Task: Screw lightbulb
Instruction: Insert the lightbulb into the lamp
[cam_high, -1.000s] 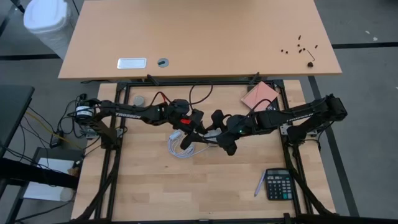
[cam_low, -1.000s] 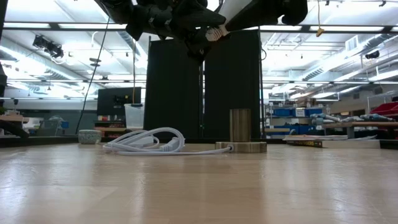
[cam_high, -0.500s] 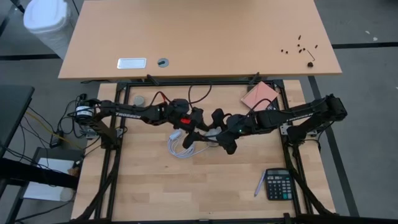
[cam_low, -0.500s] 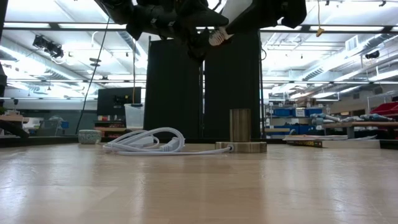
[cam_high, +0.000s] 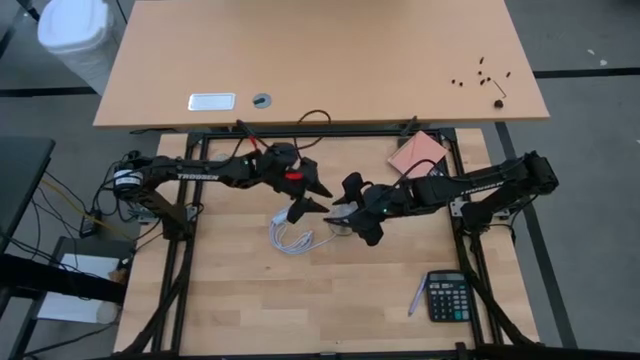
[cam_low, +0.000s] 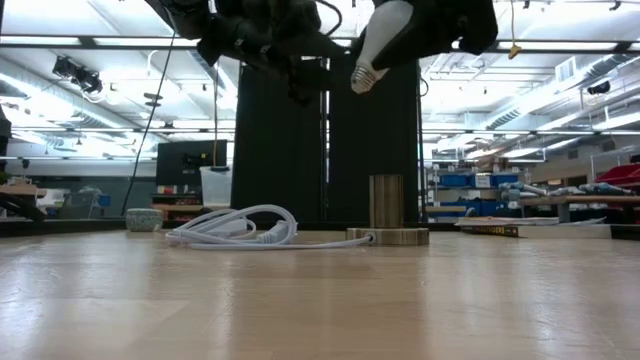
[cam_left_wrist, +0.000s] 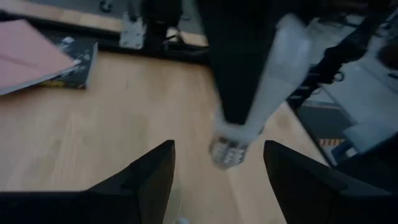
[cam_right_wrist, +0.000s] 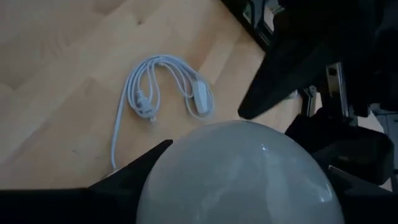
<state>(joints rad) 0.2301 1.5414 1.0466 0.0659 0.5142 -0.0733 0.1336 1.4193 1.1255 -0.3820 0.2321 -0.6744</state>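
My right gripper (cam_low: 400, 25) holds the lightbulb (cam_low: 380, 45) in its fingers, base tilted down at seven o'clock above the socket (cam_low: 387, 215); the left gripper (cam_high: 312, 196) spreads wide, empty, just beside.

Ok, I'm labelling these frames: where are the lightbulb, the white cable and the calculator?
lightbulb (cam_low: 377, 42): low view, on its white glass body.
white cable (cam_high: 289, 236): high view, on the coiled loops.
calculator (cam_high: 448, 297): high view, on its keypad.
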